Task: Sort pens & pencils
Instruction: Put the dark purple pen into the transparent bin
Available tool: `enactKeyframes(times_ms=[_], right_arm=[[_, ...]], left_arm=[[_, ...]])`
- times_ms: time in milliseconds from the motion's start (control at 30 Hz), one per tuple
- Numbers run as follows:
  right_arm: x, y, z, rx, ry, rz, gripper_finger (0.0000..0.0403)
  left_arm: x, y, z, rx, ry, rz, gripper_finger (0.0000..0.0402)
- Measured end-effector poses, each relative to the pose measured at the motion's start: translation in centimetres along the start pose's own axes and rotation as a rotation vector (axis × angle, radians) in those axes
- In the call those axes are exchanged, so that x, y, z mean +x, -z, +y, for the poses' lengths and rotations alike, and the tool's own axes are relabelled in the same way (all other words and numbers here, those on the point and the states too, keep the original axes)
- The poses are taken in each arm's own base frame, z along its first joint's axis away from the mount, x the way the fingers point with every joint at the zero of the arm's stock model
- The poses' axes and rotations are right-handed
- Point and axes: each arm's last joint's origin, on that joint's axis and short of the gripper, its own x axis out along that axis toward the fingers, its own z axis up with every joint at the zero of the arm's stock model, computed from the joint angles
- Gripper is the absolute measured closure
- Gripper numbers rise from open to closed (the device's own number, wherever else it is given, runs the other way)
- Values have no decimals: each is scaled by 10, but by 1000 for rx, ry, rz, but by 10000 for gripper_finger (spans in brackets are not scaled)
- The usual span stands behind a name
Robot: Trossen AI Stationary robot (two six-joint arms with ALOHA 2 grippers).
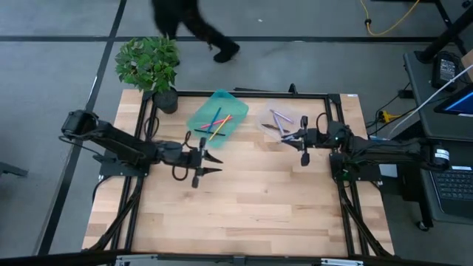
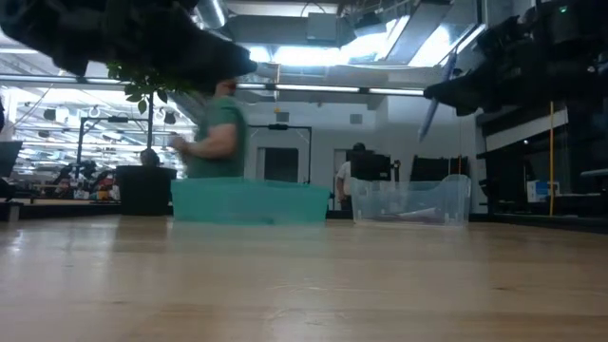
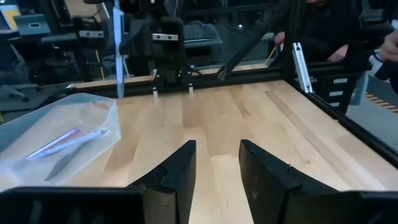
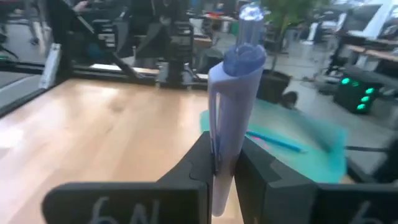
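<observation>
My right gripper (image 1: pixel 287 136) is shut on a lavender pen (image 4: pixel 233 106) and holds it in the air over the clear tray (image 1: pixel 275 120). In the low view the pen (image 2: pixel 435 104) hangs well above that tray (image 2: pixel 413 199). Lavender and dark pens (image 3: pixel 65 146) lie in the clear tray. Pink, yellow and blue sticks (image 1: pixel 216 123) lie in the teal tray (image 1: pixel 222 103). My left gripper (image 1: pixel 213 162) is open and holds nothing. It hovers over bare wood just nearer than the teal tray, and its fingers (image 3: pixel 214 171) point toward the table's right. My right gripper pinches the lavender pen between its two fingers on the barrel (image 4: pixel 219 158), below the clip. The fingers come level from the table's right and lie across the pen. The pen is lifted clear and stands nearly upright, slightly tilted, with its capped end (image 4: pixel 249 15) up.
A potted plant (image 1: pixel 149 65) stands at the table's far left corner. A black frame (image 1: pixel 259 94) runs along the table's edges. A person (image 1: pixel 194 26) walks beyond the far edge, and a person in green (image 2: pixel 214 133) shows in the low view. Bare wood (image 1: pixel 244 207) fills the near half.
</observation>
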Motion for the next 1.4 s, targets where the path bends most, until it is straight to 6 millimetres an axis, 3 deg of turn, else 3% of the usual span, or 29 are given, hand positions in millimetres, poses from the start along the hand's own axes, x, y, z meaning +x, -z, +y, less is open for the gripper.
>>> enactKeyframes(times_ms=[233,633,833,1200,1400], right_arm=[[-3,-2,-5,-15,190,7,362],[-6,1,-13,14,483,67,362],[-5,3,-13,34,488,100,362],[5,-22,-27,51,484,401,362],[16,-19,-37,74,453,501,362]], left_arm=[[-8,12,1,18,-13,-19,286],[-8,13,1,19,-11,-12,286],[-8,13,-3,-30,4,-13,286],[-9,12,-7,-23,22,-14,286],[-9,12,-7,-23,23,-15,286]])
